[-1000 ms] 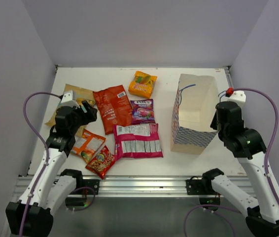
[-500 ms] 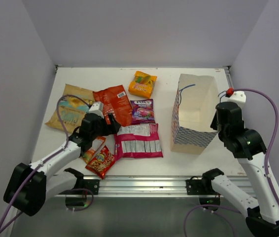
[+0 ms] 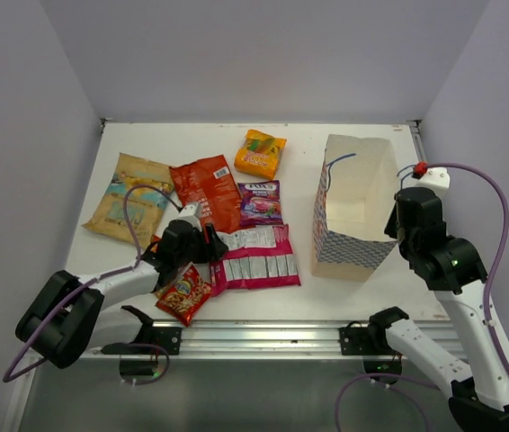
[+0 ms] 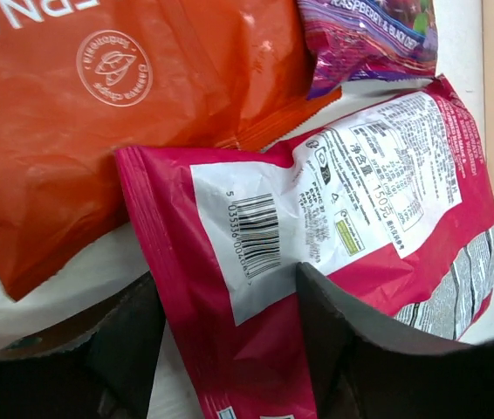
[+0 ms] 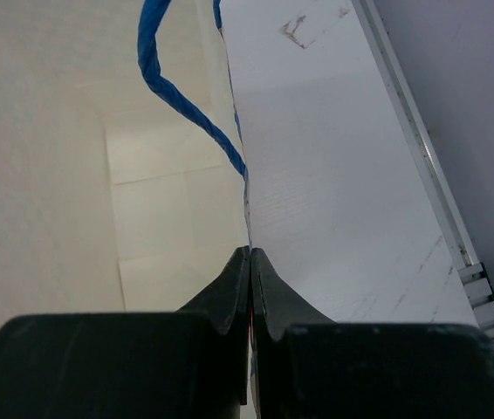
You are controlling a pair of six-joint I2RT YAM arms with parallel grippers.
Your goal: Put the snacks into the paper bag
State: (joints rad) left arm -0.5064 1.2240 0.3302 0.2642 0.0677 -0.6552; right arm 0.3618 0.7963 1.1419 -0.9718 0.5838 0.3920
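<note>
Progress: nothing bagged as far as seen. Packs are laid on desk (image 3: 183,144); none seen in bag (image 3: 353,211). L gripper (image 4: 225,279) is spread wide, with pink pack (image 4: 334,218) edge lying betw. its fingers and red pack (image 4: 99,131) crowded just ahead-left. R gripper (image 5: 250,257) is pinched on bag rim. Pink pack is noted to the right of L gripper, with a narrow strip of open desk before the bag.

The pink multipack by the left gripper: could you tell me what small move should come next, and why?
Probably close the left gripper on the pink multipack. Its open fingers straddle the packet's near end, and the right gripper is shut on the rim of the paper bag, so the bag stands ready.
</note>
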